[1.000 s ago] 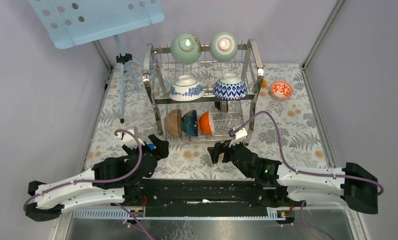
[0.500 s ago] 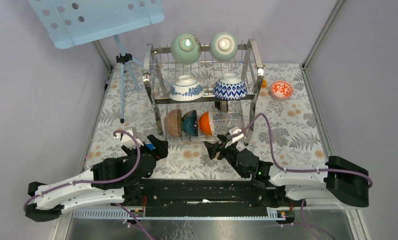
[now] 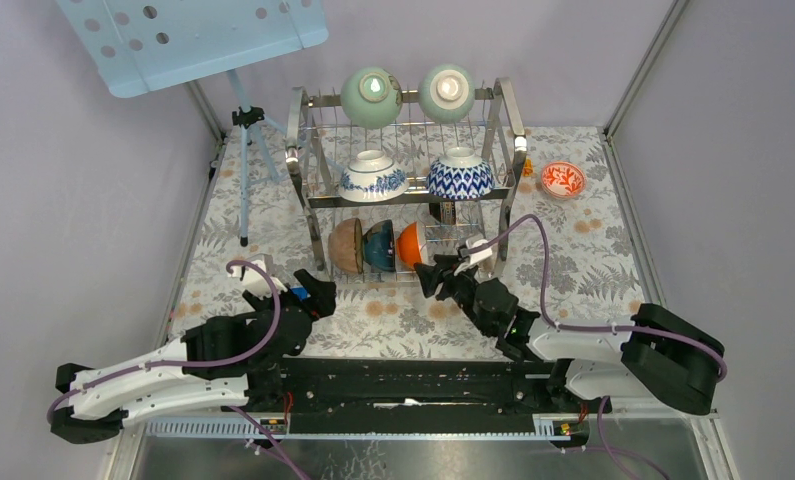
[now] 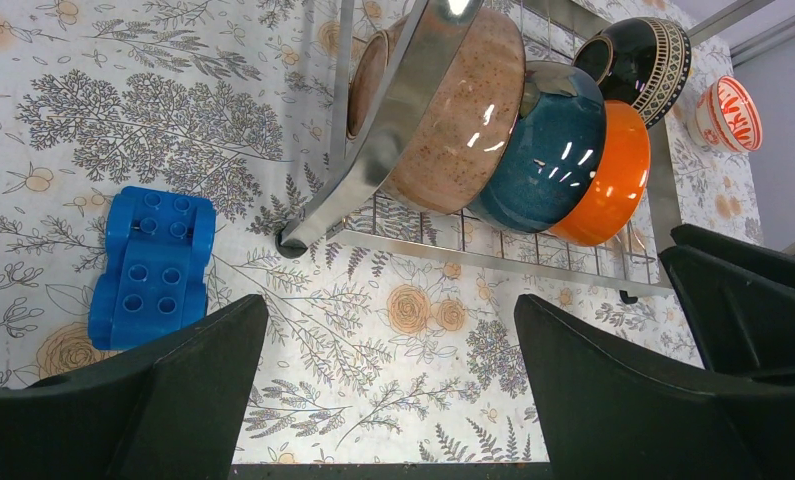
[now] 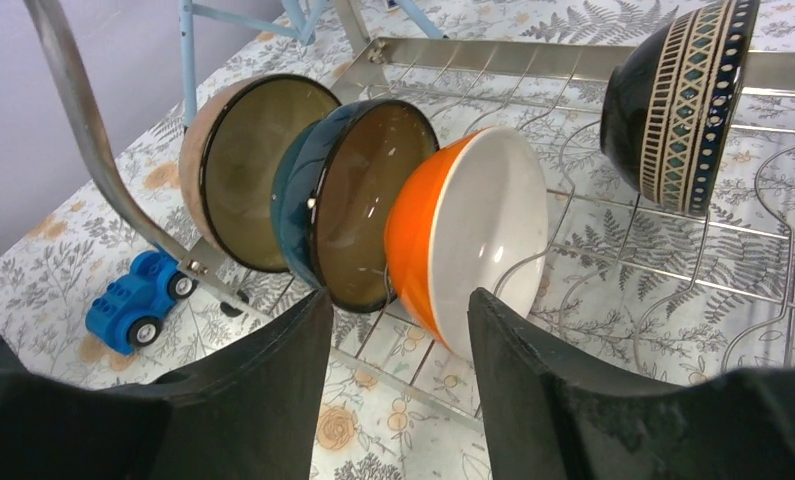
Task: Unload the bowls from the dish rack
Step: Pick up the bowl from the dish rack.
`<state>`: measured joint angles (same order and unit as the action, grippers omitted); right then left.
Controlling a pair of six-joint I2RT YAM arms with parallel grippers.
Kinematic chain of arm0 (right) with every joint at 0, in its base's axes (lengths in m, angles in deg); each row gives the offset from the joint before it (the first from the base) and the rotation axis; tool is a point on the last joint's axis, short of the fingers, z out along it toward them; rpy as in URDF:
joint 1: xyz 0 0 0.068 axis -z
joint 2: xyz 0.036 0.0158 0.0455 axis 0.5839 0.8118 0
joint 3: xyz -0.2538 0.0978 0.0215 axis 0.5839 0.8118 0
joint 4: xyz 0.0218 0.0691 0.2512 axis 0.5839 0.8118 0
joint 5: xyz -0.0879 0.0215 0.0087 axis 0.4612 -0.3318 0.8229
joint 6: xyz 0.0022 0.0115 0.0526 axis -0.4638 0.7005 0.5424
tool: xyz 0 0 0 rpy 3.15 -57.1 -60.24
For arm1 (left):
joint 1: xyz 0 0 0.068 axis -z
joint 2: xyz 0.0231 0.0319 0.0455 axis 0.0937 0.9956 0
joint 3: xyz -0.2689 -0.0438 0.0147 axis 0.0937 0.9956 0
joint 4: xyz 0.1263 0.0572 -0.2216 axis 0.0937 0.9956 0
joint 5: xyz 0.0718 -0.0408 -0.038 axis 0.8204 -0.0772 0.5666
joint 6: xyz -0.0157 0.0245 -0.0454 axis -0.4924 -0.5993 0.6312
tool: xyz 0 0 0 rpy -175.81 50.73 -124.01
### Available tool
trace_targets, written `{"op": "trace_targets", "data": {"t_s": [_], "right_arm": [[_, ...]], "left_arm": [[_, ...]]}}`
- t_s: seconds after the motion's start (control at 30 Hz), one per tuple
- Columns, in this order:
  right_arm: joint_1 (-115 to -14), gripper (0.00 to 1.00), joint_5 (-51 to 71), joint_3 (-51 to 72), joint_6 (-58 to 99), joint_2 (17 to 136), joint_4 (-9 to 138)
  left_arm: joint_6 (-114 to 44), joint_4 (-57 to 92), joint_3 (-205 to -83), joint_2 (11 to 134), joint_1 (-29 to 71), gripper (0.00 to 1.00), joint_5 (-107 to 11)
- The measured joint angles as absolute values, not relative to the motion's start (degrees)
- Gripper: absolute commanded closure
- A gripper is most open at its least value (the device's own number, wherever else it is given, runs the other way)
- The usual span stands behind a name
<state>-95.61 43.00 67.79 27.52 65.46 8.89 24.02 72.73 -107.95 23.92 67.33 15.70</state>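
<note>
The dish rack [image 3: 508, 120] stands at the far middle of the desk [image 3: 593, 250], and most of the bowls are in it. Two pale green bowls [image 3: 371, 97] are propped on edge at the top. Two blue-and-white bowls [image 3: 373, 176] rest mouth-down on the upper shelf. On the lower shelf the brown bowl [image 5: 238, 170], the teal bowl [image 5: 358, 200] and the orange bowl [image 5: 473, 230] stand on edge, packed one against the next between the wires, as dishes are set to drain. A dark patterned bowl [image 5: 678, 100] stands on edge further along that shelf, apart from the three. One red-patterned bowl [image 3: 562, 180] sits upright on the desk to the right of the rack.

The right tool [image 5: 393, 300] reaches to the front of the lower shelf. Its jaws are partly open and empty, one on each side of the orange bowl's lower rim. That bowl ends the row, with free space on its white inner side, so it looks like the sensible one to take first. The jaws seem lined up to pinch its wall, but I cannot tell whether they touch it.

The left tool [image 4: 390, 305] hangs wide open and empty above the desk near the rack's left front foot, beside a blue toy car [image 4: 153, 265]. It is probably held clear so the arms do not cross.
</note>
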Motion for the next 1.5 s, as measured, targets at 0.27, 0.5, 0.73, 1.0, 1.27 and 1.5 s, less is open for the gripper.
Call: {"op": "trace_targets", "data": {"t_s": [0.27,0.5,0.73,1.0,1.27,1.5], "right_arm": [[-91.96,0.50,39.81,67.81,28.29,70.61,3.38],[-90.14,0.53,37.10,67.57,28.88,76.08,0.03],[-89.07,0.59,34.63,66.37,29.60,79.79,-2.98],[-87.67,0.66,32.20,65.32,30.91,82.42,-4.69],[-86.53,0.68,28.99,64.14,32.07,84.54,-5.45],[-86.23,0.76,27.83,64.14,32.64,84.97,-6.11]], "left_arm": [[24.02,72.73,-107.86,24.03,67.33,0.01,15.70],[24.02,72.75,-107.86,24.37,67.33,0.01,15.62],[24.02,72.73,-107.40,24.29,67.33,0.01,15.49],[24.08,72.84,-107.36,24.70,67.33,0.01,15.38],[24.50,72.88,-107.29,24.70,67.33,0.01,15.29],[24.52,72.90,-107.27,24.79,67.33,0.01,15.29]]}}
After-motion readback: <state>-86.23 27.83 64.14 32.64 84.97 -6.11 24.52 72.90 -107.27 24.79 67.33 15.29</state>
